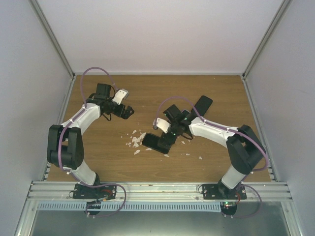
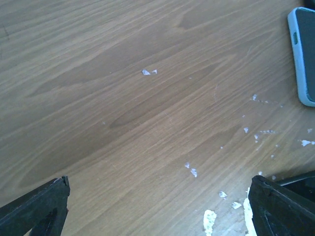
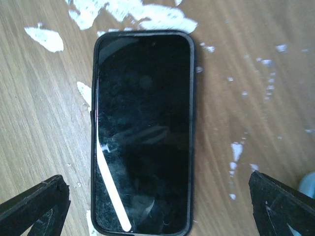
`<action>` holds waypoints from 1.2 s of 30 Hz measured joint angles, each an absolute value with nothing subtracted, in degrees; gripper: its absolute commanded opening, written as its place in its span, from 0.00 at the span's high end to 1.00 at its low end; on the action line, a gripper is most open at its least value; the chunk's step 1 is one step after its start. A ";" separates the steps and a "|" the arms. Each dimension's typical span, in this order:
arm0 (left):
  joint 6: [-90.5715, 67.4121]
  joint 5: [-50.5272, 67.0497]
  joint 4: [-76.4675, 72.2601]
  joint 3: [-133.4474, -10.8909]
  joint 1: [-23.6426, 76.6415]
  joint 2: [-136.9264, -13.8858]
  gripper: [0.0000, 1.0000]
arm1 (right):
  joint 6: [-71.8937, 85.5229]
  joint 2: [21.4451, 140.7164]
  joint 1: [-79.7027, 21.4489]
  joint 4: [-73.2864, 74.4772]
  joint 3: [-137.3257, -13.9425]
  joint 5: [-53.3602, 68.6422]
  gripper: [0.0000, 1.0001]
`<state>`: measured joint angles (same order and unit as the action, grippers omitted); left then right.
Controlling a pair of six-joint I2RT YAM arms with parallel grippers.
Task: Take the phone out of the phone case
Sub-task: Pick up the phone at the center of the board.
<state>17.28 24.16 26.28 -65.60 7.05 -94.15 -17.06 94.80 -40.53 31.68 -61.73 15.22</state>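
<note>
Phone (image 3: 142, 132): lies flat, screen up, on the counter (image 2: 98, 73) directly under the right tool (image 3: 157, 179), fully seated in its case (image 3: 191, 123).
Case contents: the black rim wraps all four sides of the screen, and no corner that shows is pried loose.
Right tool state: it hovers over the lower half of the phone with its fingers spread wider than the phone, one on each side. It holds nothing and, as far as can be judged, touches nothing.
Progress: judged to be at the very start, with nothing yet done. Steadying the case, peeling an edge free and lifting the phone out are all left.
Scraps (image 3: 142, 14): white flakes litter the wood round the phone's top end and on toward the left arm.
Left tool (image 2: 157, 182): farther back on the left, wide open and empty above bare wood, well apart from the phone.
Blue case (image 2: 295, 54): a light-blue rim with a dark face inside it. Only part shows, so what it holds cannot be told.
Far slab (image 1: 203, 104): dark and phone-shaped, beyond the right arm. Whether it is a phone or an empty case cannot be told.
</note>
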 measured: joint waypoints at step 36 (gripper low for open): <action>13.87 25.06 24.60 -63.20 6.96 -88.44 0.01 | -11.92 109.62 -49.54 36.86 -73.03 4.40 0.01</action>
